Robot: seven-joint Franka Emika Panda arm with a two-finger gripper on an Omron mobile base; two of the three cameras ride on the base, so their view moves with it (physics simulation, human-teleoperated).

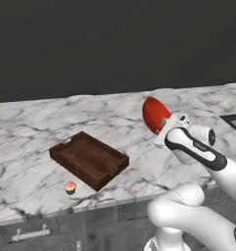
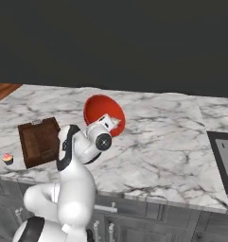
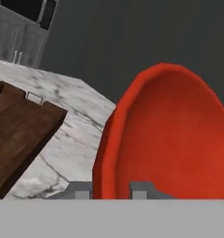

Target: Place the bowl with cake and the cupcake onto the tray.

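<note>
Red bowl in end effector, unlabelled.

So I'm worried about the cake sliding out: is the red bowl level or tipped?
Tipped. The bowl is held off the counter nearly on edge by the gripper, shut on its rim.

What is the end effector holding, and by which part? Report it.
The end effector holds the red bowl by its rim, one finger on each side of the wall, lifted above the counter.
</note>
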